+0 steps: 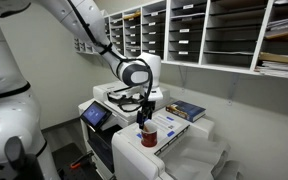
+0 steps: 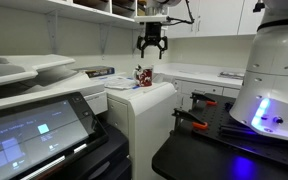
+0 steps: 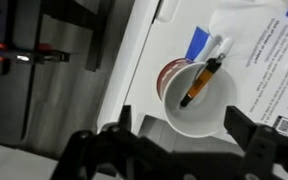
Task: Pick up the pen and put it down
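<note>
The small white-and-red cup (image 3: 199,105) stands on a white printer top, and it shows in both exterior views (image 1: 149,135) (image 2: 143,76). The pen (image 3: 201,82) leans inside the cup as a thin stick. It looks orange-brown with a dark tip in the wrist view. My gripper (image 3: 179,122) hangs open and empty just above the cup, one finger on each side of the rim. It also shows in both exterior views (image 1: 144,106) (image 2: 150,48), a little above the cup.
A flat blue book (image 1: 187,110) lies on the printer beside the cup, next to white printed paper (image 3: 269,70). Wall shelves with paper stacks (image 1: 204,35) stand behind. A large copier with a touch screen (image 2: 34,125) is close by. A red-handled tool (image 2: 189,122) lies on a dark counter.
</note>
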`<state>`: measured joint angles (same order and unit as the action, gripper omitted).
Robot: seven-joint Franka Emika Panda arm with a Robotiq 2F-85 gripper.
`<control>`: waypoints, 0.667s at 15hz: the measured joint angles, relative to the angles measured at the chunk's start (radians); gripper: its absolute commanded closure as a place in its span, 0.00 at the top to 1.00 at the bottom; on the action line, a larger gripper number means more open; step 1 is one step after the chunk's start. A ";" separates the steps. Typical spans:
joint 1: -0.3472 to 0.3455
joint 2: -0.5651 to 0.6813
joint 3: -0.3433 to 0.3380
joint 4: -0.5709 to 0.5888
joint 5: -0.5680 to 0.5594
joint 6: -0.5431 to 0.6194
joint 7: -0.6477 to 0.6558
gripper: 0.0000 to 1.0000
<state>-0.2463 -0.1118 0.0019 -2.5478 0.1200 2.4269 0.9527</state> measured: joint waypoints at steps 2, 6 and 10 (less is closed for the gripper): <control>0.002 -0.002 0.000 0.000 0.000 0.000 0.000 1.00; 0.027 0.017 -0.026 0.003 0.053 0.000 -0.001 0.77; 0.059 0.083 -0.047 0.041 0.167 -0.011 -0.011 0.50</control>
<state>-0.1872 -0.0286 -0.0455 -2.5068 0.2874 2.4163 0.9419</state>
